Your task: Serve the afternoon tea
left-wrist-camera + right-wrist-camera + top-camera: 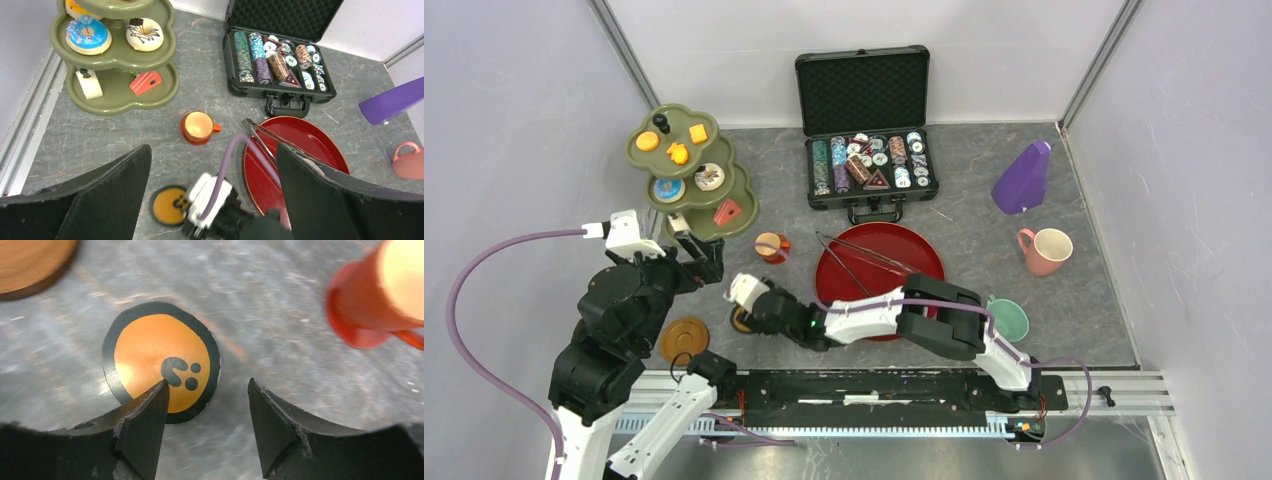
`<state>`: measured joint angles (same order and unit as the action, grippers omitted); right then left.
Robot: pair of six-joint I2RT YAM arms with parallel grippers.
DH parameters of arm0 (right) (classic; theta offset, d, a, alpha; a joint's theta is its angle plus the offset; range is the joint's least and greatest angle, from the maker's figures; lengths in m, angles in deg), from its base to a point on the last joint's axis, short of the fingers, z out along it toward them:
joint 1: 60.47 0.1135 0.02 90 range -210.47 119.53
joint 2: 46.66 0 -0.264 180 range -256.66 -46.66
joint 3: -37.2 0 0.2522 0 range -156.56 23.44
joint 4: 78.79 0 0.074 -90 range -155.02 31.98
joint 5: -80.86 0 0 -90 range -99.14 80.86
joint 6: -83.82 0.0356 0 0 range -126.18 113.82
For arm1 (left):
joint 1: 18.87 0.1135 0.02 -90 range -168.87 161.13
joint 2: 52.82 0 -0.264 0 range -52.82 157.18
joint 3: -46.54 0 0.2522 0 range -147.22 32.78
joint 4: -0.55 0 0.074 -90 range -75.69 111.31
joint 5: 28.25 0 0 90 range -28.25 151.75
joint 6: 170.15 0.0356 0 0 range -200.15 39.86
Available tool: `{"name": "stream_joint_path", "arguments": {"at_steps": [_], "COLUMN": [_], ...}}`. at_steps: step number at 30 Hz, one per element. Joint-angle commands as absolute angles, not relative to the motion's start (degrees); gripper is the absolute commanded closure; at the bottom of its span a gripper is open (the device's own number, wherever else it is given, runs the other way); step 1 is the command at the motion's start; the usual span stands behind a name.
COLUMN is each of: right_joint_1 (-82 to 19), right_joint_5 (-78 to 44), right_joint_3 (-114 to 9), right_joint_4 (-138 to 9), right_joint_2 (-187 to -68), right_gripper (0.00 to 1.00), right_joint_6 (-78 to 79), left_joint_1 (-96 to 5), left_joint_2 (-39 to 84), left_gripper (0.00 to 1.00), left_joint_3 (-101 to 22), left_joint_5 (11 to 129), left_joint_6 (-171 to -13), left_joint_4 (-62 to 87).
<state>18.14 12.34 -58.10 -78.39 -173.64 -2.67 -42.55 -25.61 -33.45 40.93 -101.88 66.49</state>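
Left gripper [212, 150]: jaws spread wide, holding nothing, hanging above the table. Ahead-left of its jaws is the olive-green stand [120, 97] with donuts [87, 35] and cake slices [146, 82].

Right gripper [207, 385]: jaws apart, nothing clasped. The orange saucer [160, 357] lies flat, ahead-left of the gap, with one fingertip over its rim. The orange cup [367, 305] is ahead-right, clear of the jaws.

The red tray [305, 145] with tongs [260, 135] lies ahead of the left gripper's right finger.

The orange cup [372, 295] is blurred and edge-cut, the brown saucer [30, 262] cropped at a corner
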Motion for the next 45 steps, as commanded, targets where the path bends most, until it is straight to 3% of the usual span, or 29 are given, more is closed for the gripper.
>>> {"name": "stream_joint_path", "arguments": {"at_steps": [1, 11, 15, 19, 26, 30, 32, 36, 45], "right_joint_1": [13.04, 11.85, 10.27, 7.62, 5.12, 5.14, 5.1, 5.14, 5.14], "right_joint_5": [14.08, 5.96, 7.1, 15.0, 27.99, 29.67, 30.59, 31.52, 31.71], "right_joint_3": [-58.65, -54.66, -40.42, -23.83, -7.69, -3.16, -1.57, -0.89, -0.31], "right_joint_4": [-75.66, -73.95, -77.94, -78.43, -72.94, -71.25, -70.64, -68.95, -68.28], "right_joint_2": [-173.22, -158.48, -141.86, -125.01, -99.43, -90.21, -87.87, -86.69, -87.08], "right_gripper": [0.34, 0.18, 0.09, 0.07, 0.02, 0.02, 0.02, 0.02, 0.02], "right_joint_6": [-2.31, -1.13, 0.43, 2.87, 5.96, 7.54, 7.82, 7.99, 7.2], "left_joint_1": [-42.24, -42.31, -42.26, -42.29, -43.13, -45.06, -45.67, -47.11, -47.11], "left_joint_2": [-25.59, -22.51, -18.46, -13.34, -7.62, -2.23, 0.67, 6.8, 16.04], "left_gripper": [0.0, 0.0, 0.0, 0.0, 0.0, 0.0, 0.04, 0.24, 0.33], "left_joint_3": [-33.31, -30.06, -28.71, -23.76, -7.4, -5.37, -4.64, -3.48, -1.73], "left_joint_5": [41.61, 39.67, 36.55, 36.97, 54.42, 53.26, 52.77, 51.95, 48.78], "left_joint_6": [-98.49, -107.45, -116.08, -125.75, -139.11, -142.58, -143.16, -143.88, -147.39], "left_joint_4": [64.85, 67.99, 74.71, 80.79, 71.52, 66.96, 63.91, 56.85, 47.24]}}
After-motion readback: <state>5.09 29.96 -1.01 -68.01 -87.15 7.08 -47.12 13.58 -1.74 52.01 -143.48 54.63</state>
